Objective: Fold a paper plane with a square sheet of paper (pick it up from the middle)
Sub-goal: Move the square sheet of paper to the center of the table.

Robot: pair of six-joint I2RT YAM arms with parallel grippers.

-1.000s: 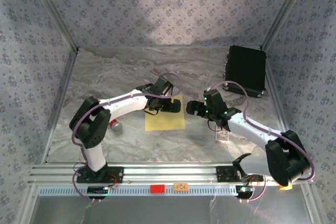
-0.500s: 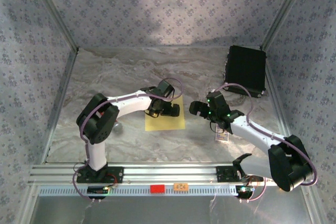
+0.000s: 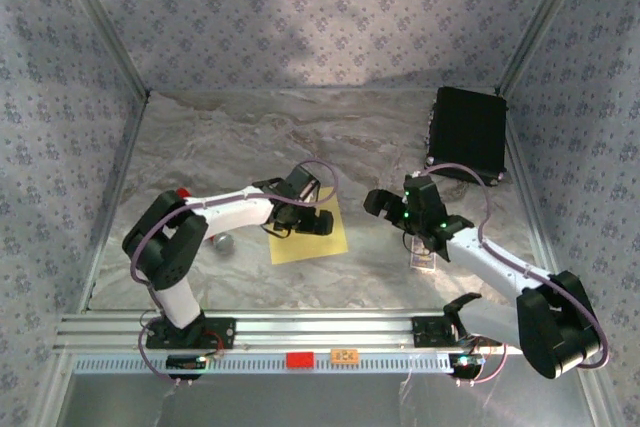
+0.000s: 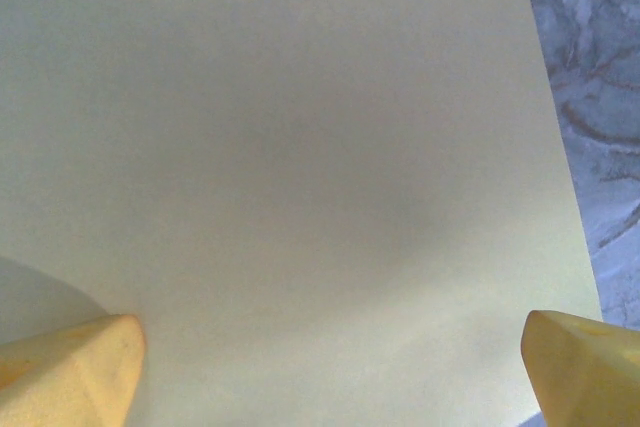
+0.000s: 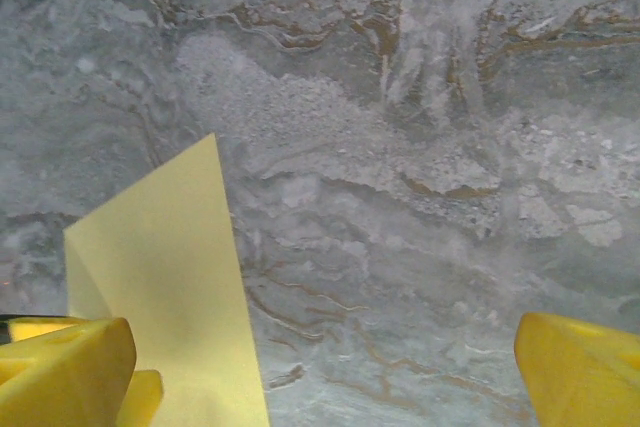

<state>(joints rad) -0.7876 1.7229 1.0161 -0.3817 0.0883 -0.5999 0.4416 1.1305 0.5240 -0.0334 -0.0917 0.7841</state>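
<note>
The sheet [image 3: 316,243] has twisted leftward, flat on the desk [image 3: 200,147] under the left pincer [image 3: 305,222], jaws wide. The right pincer [image 3: 378,202], also wide, hovers just right of it. The step is pickup, and next calls for pinching the sheet's middle.

Clearance | I see bare table [image 3: 230,137] across far left and centre back | black case [image 3: 467,134] blocks far right corner | printed card [image 3: 424,256] lies under my right arm | bare marble gap between left gripper [image 3: 305,222] and right gripper [image 3: 376,201]
</note>
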